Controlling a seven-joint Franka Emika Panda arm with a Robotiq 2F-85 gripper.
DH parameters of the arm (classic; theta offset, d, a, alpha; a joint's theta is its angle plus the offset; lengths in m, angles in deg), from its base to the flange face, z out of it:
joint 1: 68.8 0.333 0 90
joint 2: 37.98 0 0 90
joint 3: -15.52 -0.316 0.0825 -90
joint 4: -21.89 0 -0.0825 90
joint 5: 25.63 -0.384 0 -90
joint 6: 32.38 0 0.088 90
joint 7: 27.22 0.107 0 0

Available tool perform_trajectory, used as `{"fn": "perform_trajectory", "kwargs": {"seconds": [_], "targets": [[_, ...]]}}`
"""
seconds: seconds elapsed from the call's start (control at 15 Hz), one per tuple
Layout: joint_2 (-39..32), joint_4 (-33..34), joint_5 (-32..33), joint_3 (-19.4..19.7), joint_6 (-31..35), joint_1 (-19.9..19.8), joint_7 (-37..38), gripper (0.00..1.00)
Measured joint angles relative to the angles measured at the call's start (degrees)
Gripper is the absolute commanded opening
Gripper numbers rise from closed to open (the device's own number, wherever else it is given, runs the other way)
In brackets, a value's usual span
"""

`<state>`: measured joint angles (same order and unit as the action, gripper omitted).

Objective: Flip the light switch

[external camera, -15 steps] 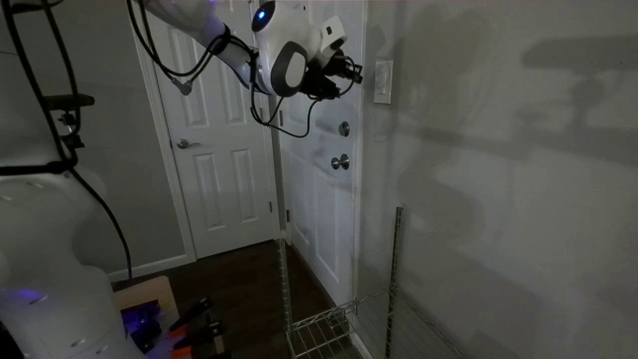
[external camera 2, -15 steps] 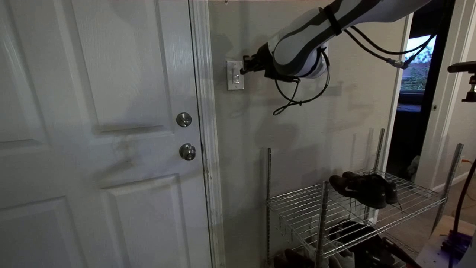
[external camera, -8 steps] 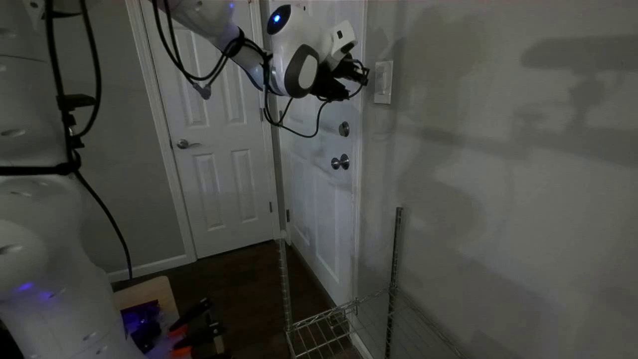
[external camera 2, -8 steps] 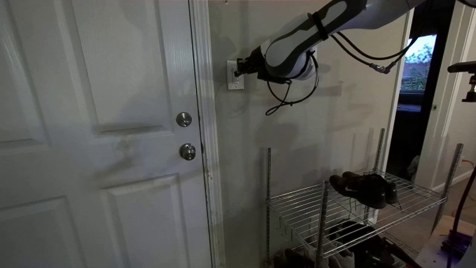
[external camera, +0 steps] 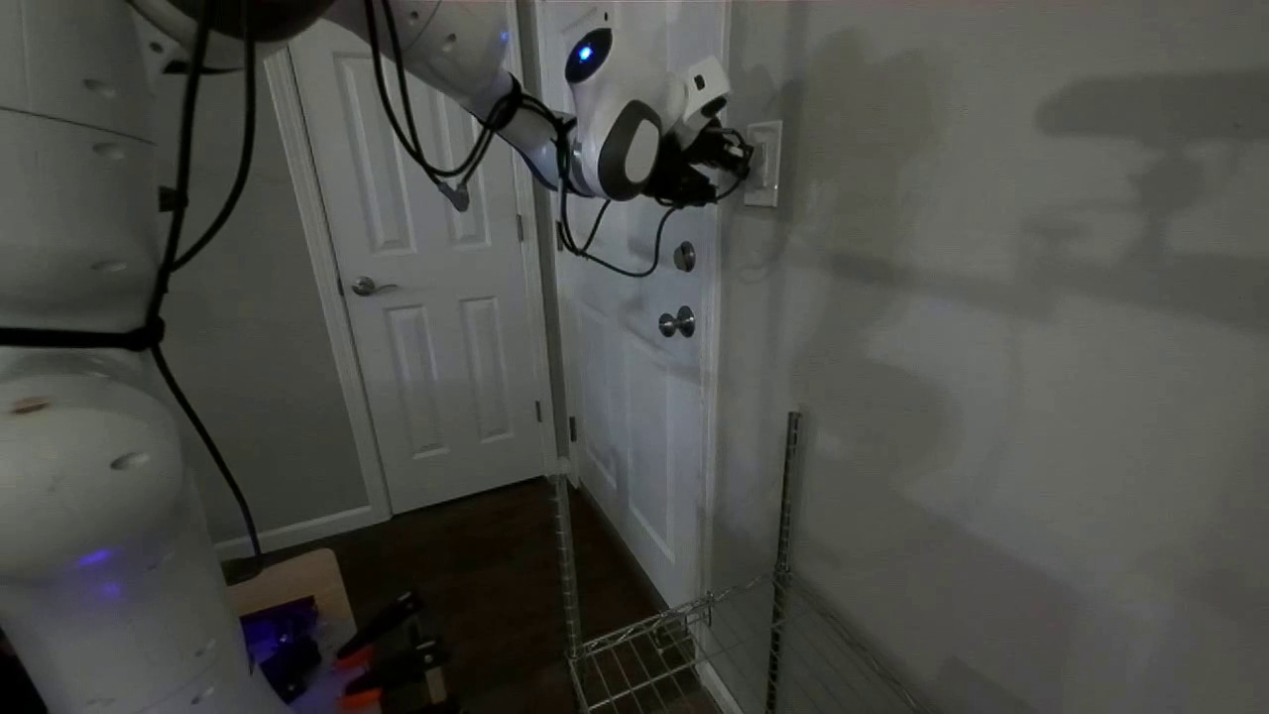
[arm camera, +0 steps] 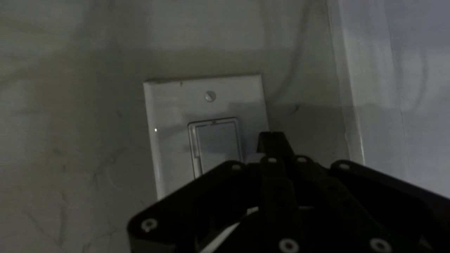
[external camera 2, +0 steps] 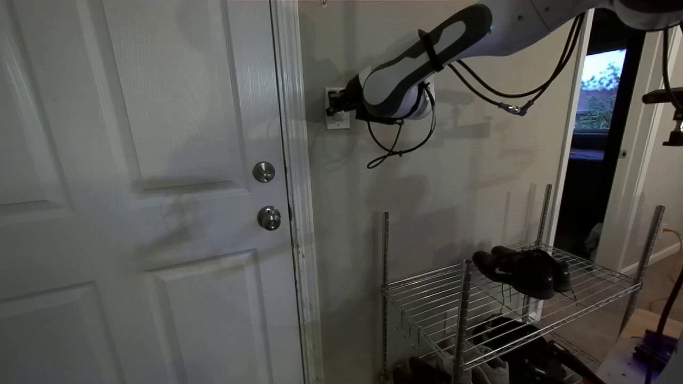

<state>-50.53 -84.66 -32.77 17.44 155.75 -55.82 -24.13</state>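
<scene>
The light switch is a white wall plate with a rectangular paddle; it shows in both exterior views [external camera: 766, 183] [external camera 2: 337, 124] and in the wrist view [arm camera: 216, 140]. My gripper shows in both exterior views [external camera: 746, 161] [external camera 2: 331, 104] and from below in the wrist view [arm camera: 272, 135]. Its black fingertips are together with nothing between them. In the wrist view they overlap the plate's right edge, right of the paddle. In an exterior view they cover the plate's upper left part. The gripper hides the plate's lower part in the wrist view. I cannot tell whether the fingertips touch it.
A white panelled door [external camera 2: 181, 224] with a round knob [external camera 2: 269, 217] and a deadbolt [external camera 2: 263, 171] stands beside the switch, edged by white trim [external camera 2: 299, 202]. A wire rack [external camera 2: 427, 296] with dark shoes [external camera 2: 523, 272] stands below. Cables [external camera: 615, 266] hang from the arm.
My gripper has moved toward the wall and across the switch plate, toward the door side, sinking slightly. It was beside the plate and now overlaps it. The switch plate has not moved.
</scene>
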Motion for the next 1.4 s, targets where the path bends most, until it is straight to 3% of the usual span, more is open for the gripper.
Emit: {"fn": "perform_trajectory", "kwargs": {"seconds": [0.47, 0.93, 1.4], "targets": [[0.5, 0.02, 0.0, 18.42, -1.54, 16.75, 4.67, 0.03], [6.22, -4.15, 0.06, 37.12, -1.22, 32.96, 6.65, 0.03], [6.93, -5.45, 0.07, 44.45, -1.76, 42.09, 6.65, 0.03]]}}
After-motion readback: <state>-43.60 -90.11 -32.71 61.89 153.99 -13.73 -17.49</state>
